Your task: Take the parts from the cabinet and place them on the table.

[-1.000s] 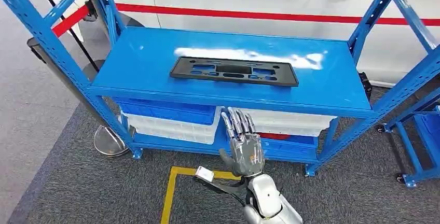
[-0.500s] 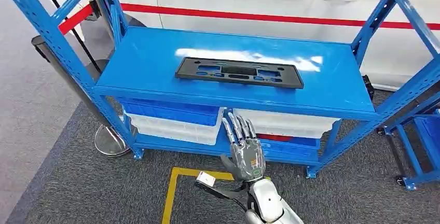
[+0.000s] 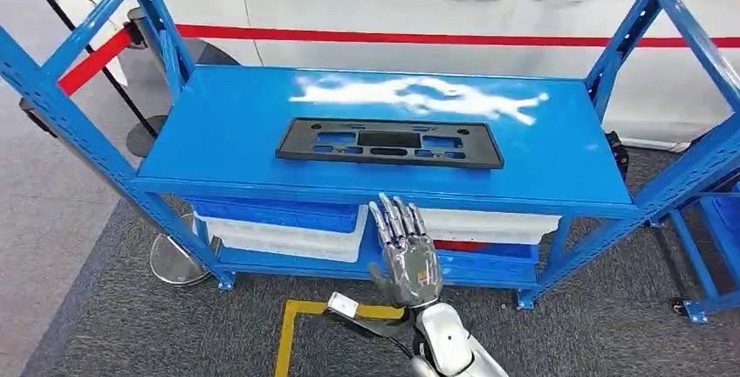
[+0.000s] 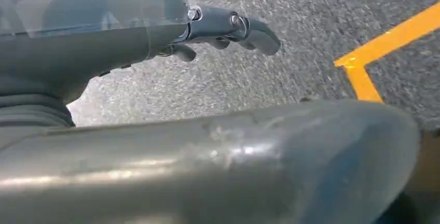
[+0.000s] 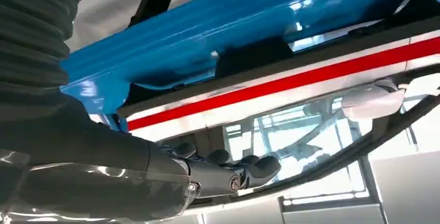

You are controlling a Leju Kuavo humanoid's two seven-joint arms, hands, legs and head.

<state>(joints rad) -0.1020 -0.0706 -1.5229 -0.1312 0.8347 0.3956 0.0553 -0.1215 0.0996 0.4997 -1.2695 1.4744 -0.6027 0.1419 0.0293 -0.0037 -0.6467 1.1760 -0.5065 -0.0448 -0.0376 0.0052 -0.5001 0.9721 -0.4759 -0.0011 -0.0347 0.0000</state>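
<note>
Right hand (image 3: 407, 255) raised below the shelf's front edge, fingers (image 3: 394, 218) extended and spread, holding nothing. Left hand (image 4: 218, 29) above grey carpet, fingers (image 4: 254, 29) extended, nothing visibly held. Black part (image 3: 389, 142) flat on the blue cabinet (image 3: 227, 133) top shelf, untouched.
</note>
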